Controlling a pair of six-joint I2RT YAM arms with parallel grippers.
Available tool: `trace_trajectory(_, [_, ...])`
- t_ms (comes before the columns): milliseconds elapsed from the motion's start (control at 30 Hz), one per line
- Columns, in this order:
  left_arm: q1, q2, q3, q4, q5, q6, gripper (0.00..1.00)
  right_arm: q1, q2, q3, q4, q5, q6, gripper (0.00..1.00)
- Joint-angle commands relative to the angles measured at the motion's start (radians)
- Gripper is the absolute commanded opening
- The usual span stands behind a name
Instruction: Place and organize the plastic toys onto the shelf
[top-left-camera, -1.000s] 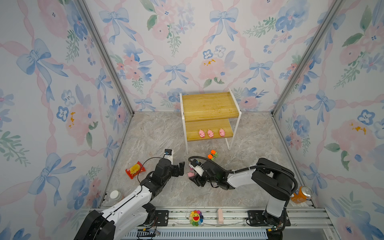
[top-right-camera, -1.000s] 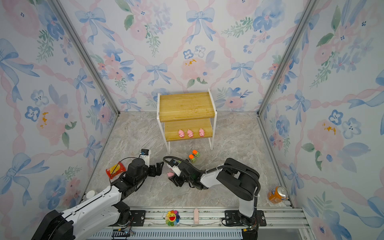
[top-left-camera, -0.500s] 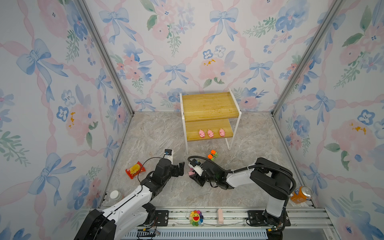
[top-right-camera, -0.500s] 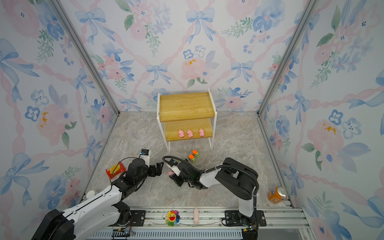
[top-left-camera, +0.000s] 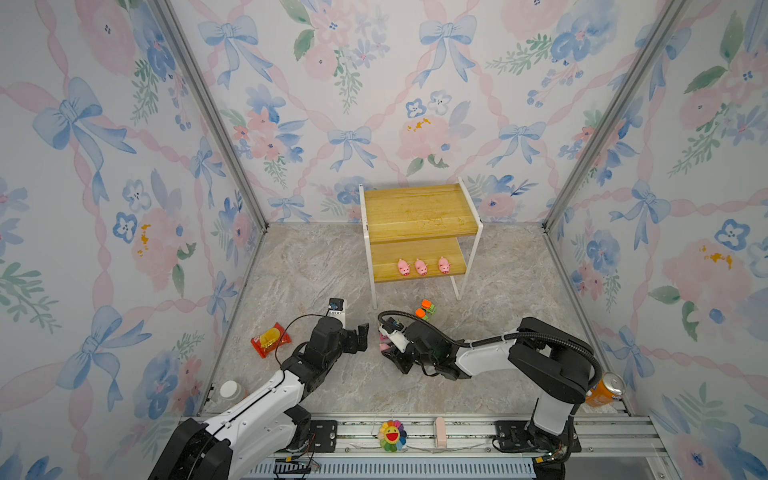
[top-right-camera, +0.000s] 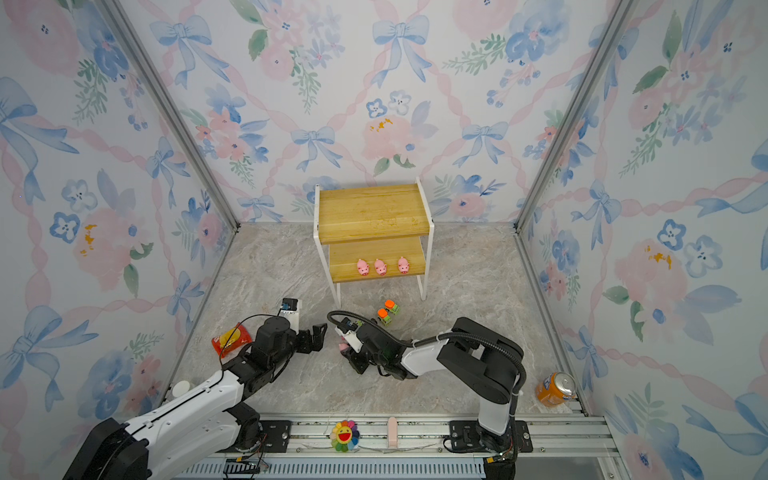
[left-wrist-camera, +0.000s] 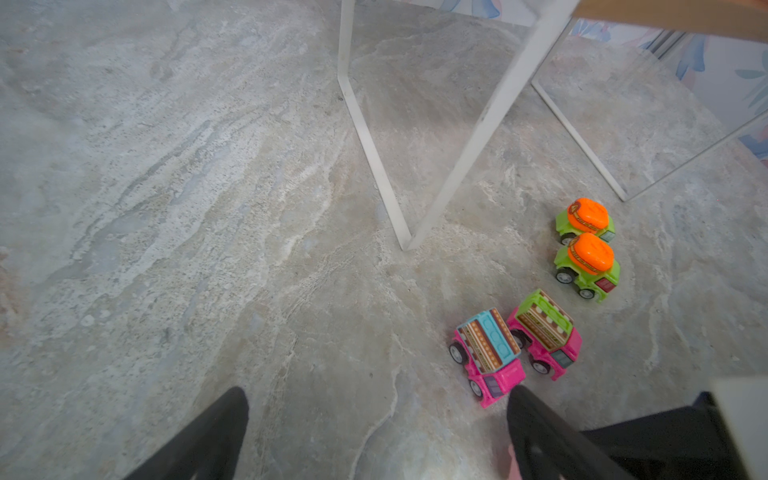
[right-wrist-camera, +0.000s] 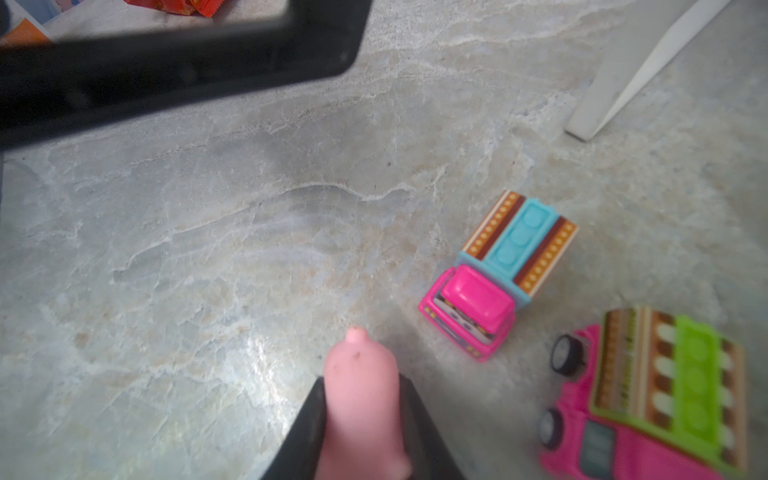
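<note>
Pinching a pink pig (right-wrist-camera: 357, 365) low over the floor, the right gripper (right-wrist-camera: 360, 399) looks mid-pickup. Next it must lift and carry the toy to the shelf (top-left-camera: 419, 212), whose lower board holds three pigs (top-left-camera: 420, 267) while the top is bare. The left gripper (left-wrist-camera: 376, 397) hangs spread and empty near four trucks (left-wrist-camera: 544, 328) on the floor.

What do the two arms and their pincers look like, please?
Both arms have glossy white link shells with bulky black joints. The left arm carries a thin black wire looping near its wrist; the right arm has a ribbed black hose along it. The left pincer and right pincer each have two flat black fingers.
</note>
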Motion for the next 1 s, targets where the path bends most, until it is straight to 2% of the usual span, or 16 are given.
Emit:
trace_trajectory(0, [0.008,-0.004,-0.013,-0.007,-0.005,-0.01,0.98,0.012,-0.057,-0.01,-0.034,0.018,0.029,0.27])
trace_trajectory(700, [0.009,-0.006,-0.015,-0.001,0.009,-0.007,0.98,-0.02,-0.301,0.057,-0.186,0.074,0.02,0.25])
trace_trajectory(967, [0.01,-0.004,-0.015,0.001,0.015,-0.006,0.98,-0.084,-0.302,0.167,-0.187,0.122,-0.01,0.25])
